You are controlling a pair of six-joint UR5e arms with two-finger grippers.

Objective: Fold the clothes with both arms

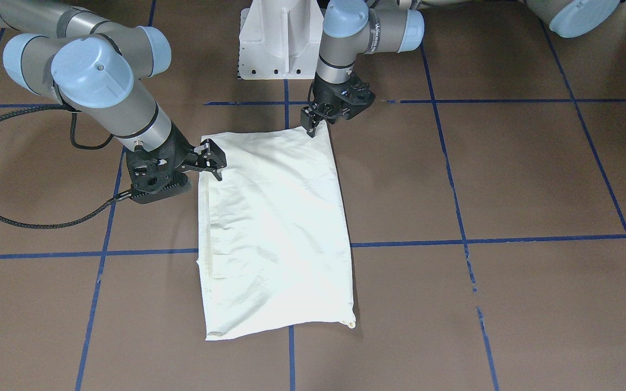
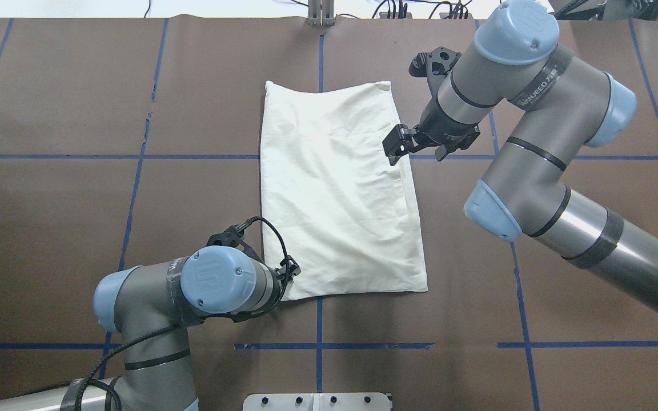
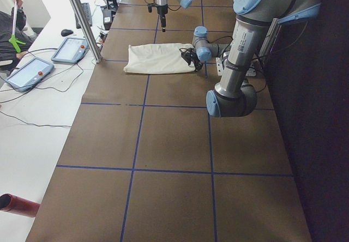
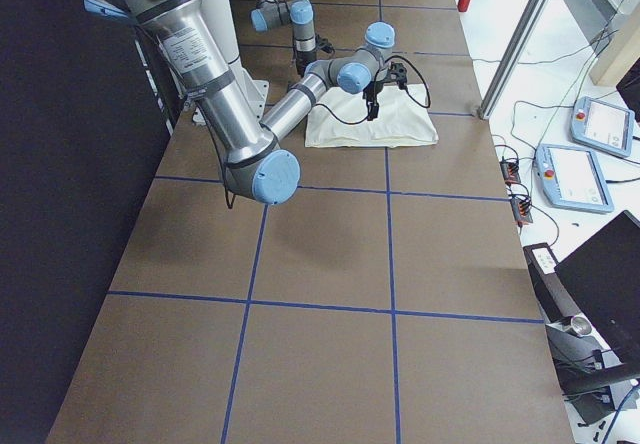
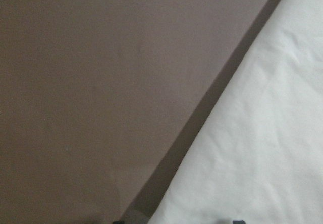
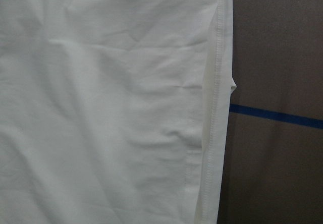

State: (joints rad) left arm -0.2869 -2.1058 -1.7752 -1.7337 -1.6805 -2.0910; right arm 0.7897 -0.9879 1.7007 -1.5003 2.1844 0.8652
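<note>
- While the cream-white pillowcase lies folded to a plain oblong mid-way across the brown, blue-taped surface [image 2: 66, 228], an arm waits at each side of it
- The left arm's black two-finger claw [image 1: 311, 125] sits at the corner nearest the robot, jaws parted, holding nothing
- The right arm's black claw [image 1: 216, 161] hangs over the opposite long edge, likewise parted and empty
- To fold well, I'd say each claw should pinch every layer and both lift together, keeping the stitched hem [image 6: 217, 133] straight
- I can't tell whether the left tips touch cloth
</note>
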